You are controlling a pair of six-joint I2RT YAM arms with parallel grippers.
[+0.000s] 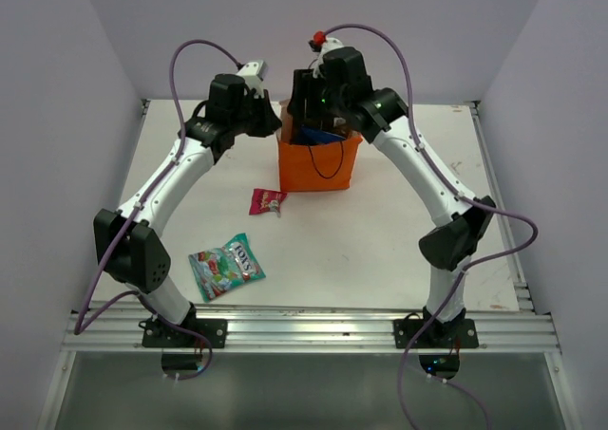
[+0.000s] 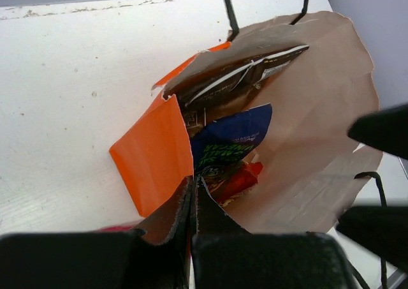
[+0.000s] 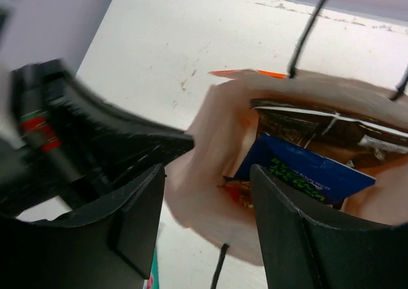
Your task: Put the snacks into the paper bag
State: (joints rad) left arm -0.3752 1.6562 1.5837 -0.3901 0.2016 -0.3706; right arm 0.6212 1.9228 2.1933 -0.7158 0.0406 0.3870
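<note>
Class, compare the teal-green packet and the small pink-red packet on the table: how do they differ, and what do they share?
The teal-green packet is clearly larger than the pink-red packet. The pink-red packet lies just in front of the paper bag; the teal-green packet lies farther off, nearer the left arm's base. Both lie flat on the table, outside the bag.

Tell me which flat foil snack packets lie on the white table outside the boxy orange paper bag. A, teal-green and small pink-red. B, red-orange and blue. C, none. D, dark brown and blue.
A: the top view shows the teal-green foil packet and the small pink-red foil packet lying on the white table, outside the orange paper bag.
</note>
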